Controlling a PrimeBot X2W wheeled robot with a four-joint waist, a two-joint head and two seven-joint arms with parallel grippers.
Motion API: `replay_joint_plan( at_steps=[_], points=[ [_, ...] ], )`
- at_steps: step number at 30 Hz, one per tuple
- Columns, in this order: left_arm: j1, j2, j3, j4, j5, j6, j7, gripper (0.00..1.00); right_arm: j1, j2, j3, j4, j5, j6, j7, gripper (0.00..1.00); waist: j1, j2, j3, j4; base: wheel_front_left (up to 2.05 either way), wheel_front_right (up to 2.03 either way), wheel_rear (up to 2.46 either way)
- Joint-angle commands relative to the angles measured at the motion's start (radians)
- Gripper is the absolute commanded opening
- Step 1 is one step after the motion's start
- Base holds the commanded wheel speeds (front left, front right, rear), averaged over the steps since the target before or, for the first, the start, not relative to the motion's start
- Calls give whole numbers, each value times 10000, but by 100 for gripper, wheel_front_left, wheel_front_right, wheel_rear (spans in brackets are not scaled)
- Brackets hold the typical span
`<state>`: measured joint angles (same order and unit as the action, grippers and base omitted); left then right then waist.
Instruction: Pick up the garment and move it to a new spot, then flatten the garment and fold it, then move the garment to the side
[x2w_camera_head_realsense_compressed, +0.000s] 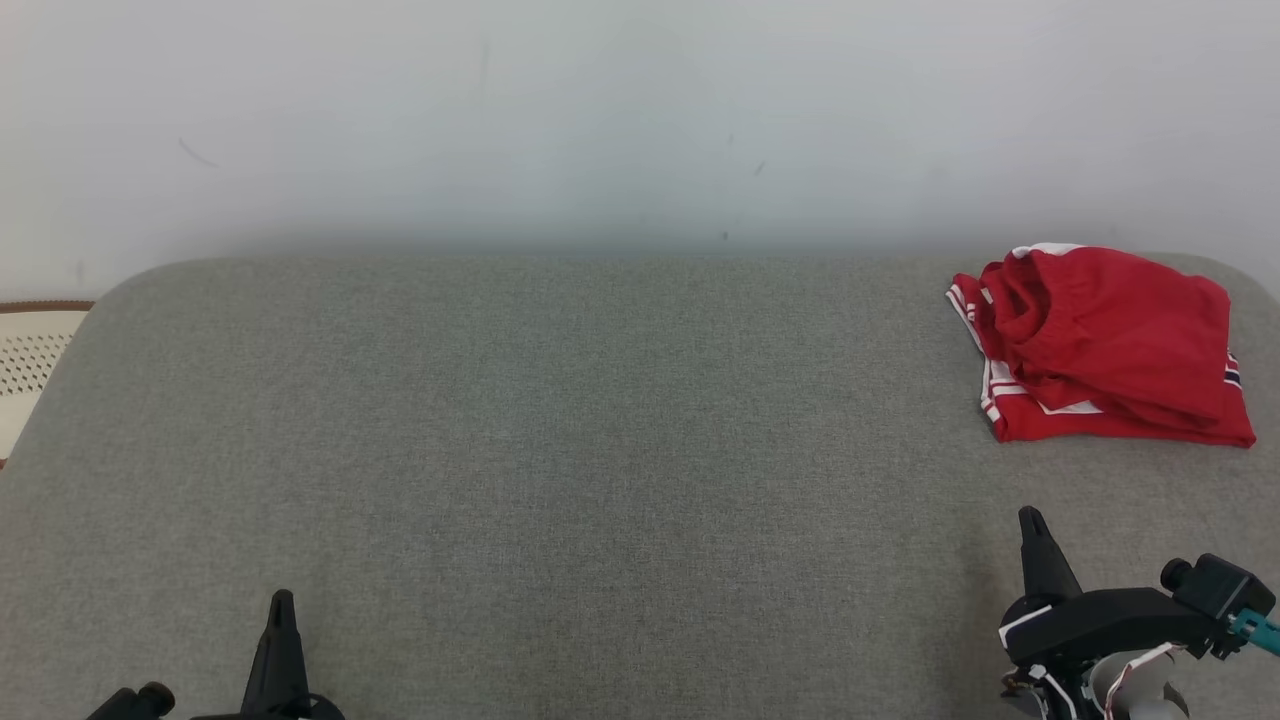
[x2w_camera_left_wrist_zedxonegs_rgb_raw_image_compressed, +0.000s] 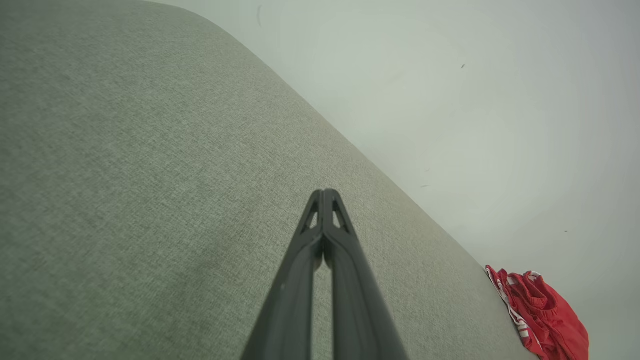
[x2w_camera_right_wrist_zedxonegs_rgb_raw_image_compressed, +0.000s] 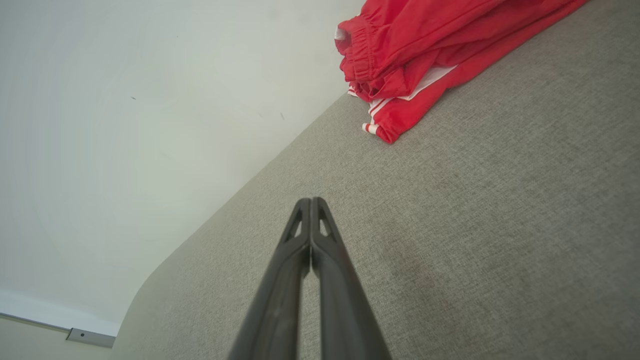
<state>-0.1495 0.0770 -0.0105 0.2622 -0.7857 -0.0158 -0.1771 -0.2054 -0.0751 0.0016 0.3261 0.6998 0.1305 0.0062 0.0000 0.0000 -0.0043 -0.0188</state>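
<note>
On the Right, a Red Bundle

Up in the upper right of the head view, the red garment (x2w_camera_head_realsense_compressed: 1100, 345) lies in a folded lump on the gray cushion (x2w_camera_head_realsense_compressed: 560, 420), close to the white wall (x2w_camera_head_realsense_compressed: 600, 120). At the lower left, the left gripper (x2w_camera_head_realsense_compressed: 282, 600) has its fingers pressed together on nothing. At the lower right, the right gripper (x2w_camera_head_realsense_compressed: 1030, 518) is pinched closed too, holding nothing, apart from the garment.

Wall: plain pale grey-white wall (x2w_camera_head_realsense_compressed: 640, 120), faintly marked.
Surface: grey woven-fabric table (x2w_camera_head_realsense_compressed: 560, 450), rounded far corners.
Left edge: cream perforated object (x2w_camera_head_realsense_compressed: 30, 360), brown rim.
</note>
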Motion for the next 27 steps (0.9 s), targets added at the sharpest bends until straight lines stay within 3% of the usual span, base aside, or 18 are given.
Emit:
replay_joint_plan(
  at_steps=[1, 27],
  points=[
    [-363, 18, 50, 60, -390, -65, 41, 0, -382, -107, -86, 71, 383, 2, 88, 0, 0, 0, 6, 4, 0, 0, 0],
    [-1544, -82, 111, 1334, -3363, -467, 301, 0, -1832, -219, -793, 1657, 3476, 3, 1013, 0, 0, 0, 106, 66, 0, 0, 0]
  ],
)
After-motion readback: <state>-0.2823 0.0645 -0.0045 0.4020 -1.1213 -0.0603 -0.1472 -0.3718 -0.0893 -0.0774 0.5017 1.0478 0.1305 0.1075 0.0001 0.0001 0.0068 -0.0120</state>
